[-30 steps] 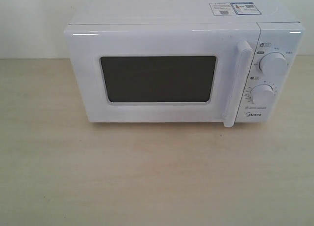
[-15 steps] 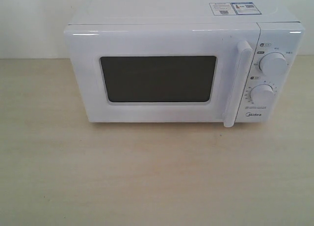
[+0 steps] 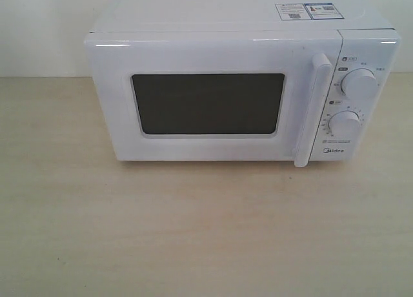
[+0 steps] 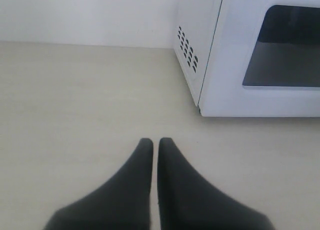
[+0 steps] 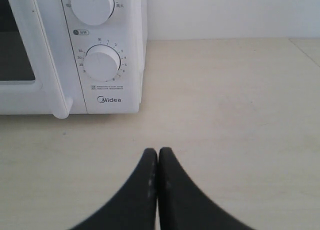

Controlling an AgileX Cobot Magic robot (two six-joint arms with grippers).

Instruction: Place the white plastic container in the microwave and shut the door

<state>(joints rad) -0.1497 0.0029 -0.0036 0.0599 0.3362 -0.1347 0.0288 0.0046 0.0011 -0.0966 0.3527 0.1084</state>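
Observation:
The white Midea microwave [image 3: 242, 84] stands on the wooden table, its door [image 3: 206, 103] closed, with the dark window and the vertical bar handle [image 3: 313, 110] beside two round dials. The white plastic container is out of view in every frame. My left gripper [image 4: 155, 142] is shut with nothing in it, hovering over bare table short of the microwave's [image 4: 250, 55] vented side corner. My right gripper [image 5: 158, 152] is shut and empty too, over the table in front of the microwave's [image 5: 75, 50] dial panel. Neither gripper shows in the exterior view.
The pale wooden table [image 3: 206, 232] stretches in front of and to both sides of the microwave. A white wall [image 3: 39, 26] runs behind it. Stickers [image 3: 308, 11] lie on the microwave's top.

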